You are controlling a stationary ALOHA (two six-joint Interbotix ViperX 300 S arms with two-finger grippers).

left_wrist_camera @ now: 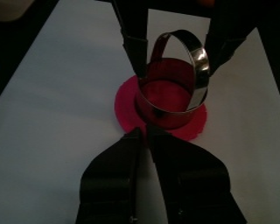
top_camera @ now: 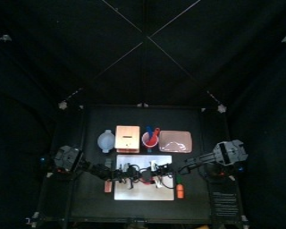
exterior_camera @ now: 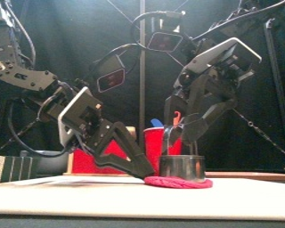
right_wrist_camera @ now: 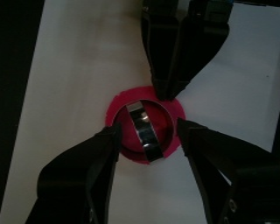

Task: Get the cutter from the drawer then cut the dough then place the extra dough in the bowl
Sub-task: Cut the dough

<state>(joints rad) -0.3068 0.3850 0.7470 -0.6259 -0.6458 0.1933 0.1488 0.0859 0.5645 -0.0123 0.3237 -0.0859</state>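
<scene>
We find the metal cutter standing upright on the pink dough, and the dough lies flat near the middle of the white cutting board, which takes up the 6 o'clock part of the table. The right gripper reaches in from 3 o'clock and hangs over the cutter with its jaws spread, one on each side of the wire handle; we see a gap on both sides of the metal, so it is not clamped. The left gripper comes in low from 9 o'clock with its jaws pressed together, and their tips sit at the dough's rim just beside the cutter. Across the table's 12 o'clock side we see, from 9 towards 3, the blue-grey bowl, the wooden box, the red cup and the pink tray.
</scene>
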